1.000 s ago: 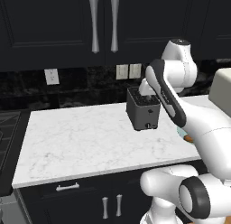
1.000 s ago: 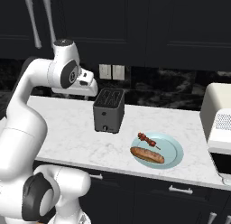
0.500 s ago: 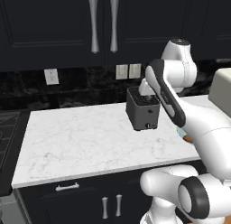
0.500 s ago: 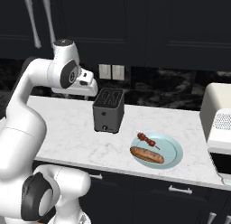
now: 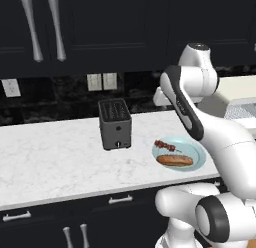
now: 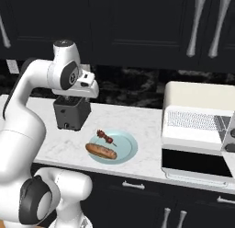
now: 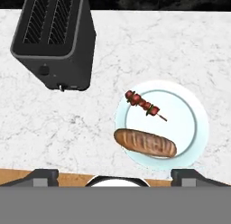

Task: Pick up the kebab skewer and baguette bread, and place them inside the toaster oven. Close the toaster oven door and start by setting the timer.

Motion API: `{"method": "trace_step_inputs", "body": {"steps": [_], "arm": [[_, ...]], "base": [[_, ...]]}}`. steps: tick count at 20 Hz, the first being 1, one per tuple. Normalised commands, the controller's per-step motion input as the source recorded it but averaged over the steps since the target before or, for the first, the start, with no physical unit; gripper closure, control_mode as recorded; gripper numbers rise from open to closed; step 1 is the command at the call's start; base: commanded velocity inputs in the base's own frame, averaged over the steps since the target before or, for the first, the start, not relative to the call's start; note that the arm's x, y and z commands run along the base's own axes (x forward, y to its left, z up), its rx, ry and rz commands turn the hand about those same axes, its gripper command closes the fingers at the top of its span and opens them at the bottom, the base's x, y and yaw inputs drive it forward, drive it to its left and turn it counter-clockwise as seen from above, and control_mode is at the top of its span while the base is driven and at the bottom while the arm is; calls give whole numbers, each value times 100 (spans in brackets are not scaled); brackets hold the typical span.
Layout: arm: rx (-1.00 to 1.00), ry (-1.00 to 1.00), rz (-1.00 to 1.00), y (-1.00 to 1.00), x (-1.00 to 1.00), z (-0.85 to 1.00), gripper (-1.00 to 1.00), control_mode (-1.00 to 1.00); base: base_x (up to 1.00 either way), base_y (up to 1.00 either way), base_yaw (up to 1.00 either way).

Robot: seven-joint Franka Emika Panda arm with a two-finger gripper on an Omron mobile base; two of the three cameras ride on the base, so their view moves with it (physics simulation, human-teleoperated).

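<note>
Arm folded high, your gripper looks straight down, fingers spread wide, holding nothing. Kebab skewer and baguette bread lie on plate near worktop front edge; toaster oven right end, door down.

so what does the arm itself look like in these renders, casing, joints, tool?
Glossy white rounded casing segments with dark grey-black bands at the joints and a black strip along one link. A grey disc caps the top joint. No cables are visible. The tool ends in two small dark grey blocky fingertips.
</note>
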Motion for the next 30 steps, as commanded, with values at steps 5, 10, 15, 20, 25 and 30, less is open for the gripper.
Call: {"method": "trace_step_inputs", "body": {"steps": [5,10,15,20,25,30], "arm": [[0,0,0,0,0,0,-100,100],[0,0,0,0,0,0,-100,100],[0,0,0,0,0,0,-100,100],[0,0,0,0,0,0,-100,100],[0,0,0,0,0,0,-100,100],[0,0,0,0,0,0,-100,-100]], "base": [[0,-74,0],[0,-58,0],[0,-17,0],[0,0,0],[0,0,0],[0,0,0]]}}
